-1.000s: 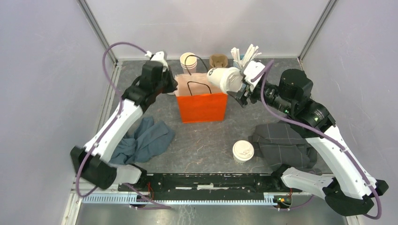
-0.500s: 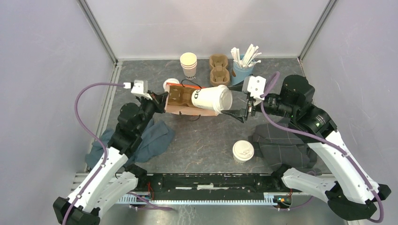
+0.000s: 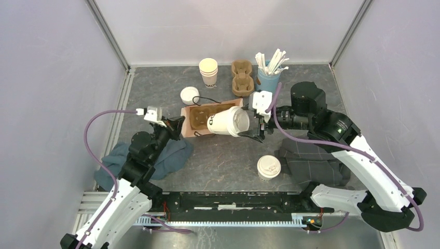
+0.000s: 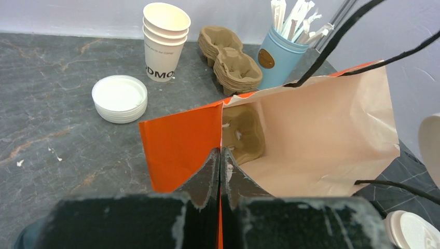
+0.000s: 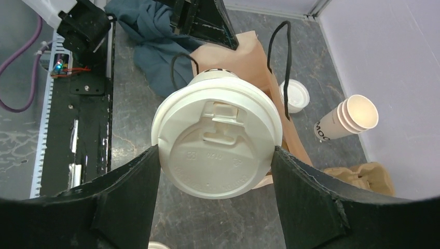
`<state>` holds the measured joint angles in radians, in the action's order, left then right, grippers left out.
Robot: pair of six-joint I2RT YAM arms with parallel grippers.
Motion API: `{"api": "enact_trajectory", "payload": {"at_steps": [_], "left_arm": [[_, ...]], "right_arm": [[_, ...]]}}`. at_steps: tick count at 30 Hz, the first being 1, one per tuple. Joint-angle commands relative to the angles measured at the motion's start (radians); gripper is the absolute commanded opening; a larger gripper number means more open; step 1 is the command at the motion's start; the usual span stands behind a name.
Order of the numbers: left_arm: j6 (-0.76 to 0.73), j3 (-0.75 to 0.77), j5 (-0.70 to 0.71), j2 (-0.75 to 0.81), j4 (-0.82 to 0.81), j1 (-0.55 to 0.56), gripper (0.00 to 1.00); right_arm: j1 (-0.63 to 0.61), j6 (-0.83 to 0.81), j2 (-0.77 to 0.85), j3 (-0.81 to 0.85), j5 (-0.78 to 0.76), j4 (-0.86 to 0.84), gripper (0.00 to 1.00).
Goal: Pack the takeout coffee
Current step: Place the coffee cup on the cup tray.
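Our left gripper point(image 4: 220, 155) is pinching the bag point(image 4: 179, 145) by its rim; our right gripper point(image 5: 215, 161) is clasping the lidded cup point(image 3: 227, 122), which we should be sliding slowly toward the carrier point(image 4: 243, 132).

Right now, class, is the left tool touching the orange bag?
Touching. The left wrist view shows the left tool shut on the orange bag at its rim, the paper pinched between its fingers.

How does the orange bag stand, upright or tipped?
Tipped: the orange bag lies over, its inside and carrier showing from above; the shut left gripper pinches its rim.
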<state>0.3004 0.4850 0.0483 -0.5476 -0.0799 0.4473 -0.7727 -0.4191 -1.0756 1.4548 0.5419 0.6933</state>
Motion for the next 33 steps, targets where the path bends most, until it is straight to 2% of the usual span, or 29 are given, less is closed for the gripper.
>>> {"api": "enact_trajectory", "payload": {"at_steps": [1, 8, 11, 16, 23, 28, 33], "left_arm": [[0.07, -0.014, 0.01, 0.044, 0.042, 0.004, 0.02], [0.147, 0.029, -0.029, 0.049, 0.191, 0.004, 0.02], [0.195, 0.026, -0.014, 0.071, 0.228, 0.004, 0.02], [0.253, 0.007, -0.012, 0.1, 0.234, 0.004, 0.02], [0.328, 0.052, -0.009, 0.066, 0.254, 0.004, 0.02], [0.332, 0.043, -0.015, 0.071, 0.254, 0.004, 0.02], [0.348, 0.043, -0.01, 0.085, 0.251, 0.004, 0.02]], "right_arm": [[-0.03, -0.067, -0.027, 0.074, -0.085, 0.045, 0.43], [-0.1, -0.205, -0.147, 0.221, -0.221, 0.221, 0.43], [-0.14, -0.216, -0.172, 0.238, -0.248, 0.219, 0.43], [-0.229, -0.254, -0.21, 0.226, -0.377, 0.228, 0.43], [-0.356, -0.282, -0.237, 0.189, -0.523, 0.229, 0.42], [-0.368, -0.282, -0.248, 0.169, -0.607, 0.175, 0.44], [-0.369, -0.335, -0.307, 0.217, -0.631, 0.227, 0.43]]}}
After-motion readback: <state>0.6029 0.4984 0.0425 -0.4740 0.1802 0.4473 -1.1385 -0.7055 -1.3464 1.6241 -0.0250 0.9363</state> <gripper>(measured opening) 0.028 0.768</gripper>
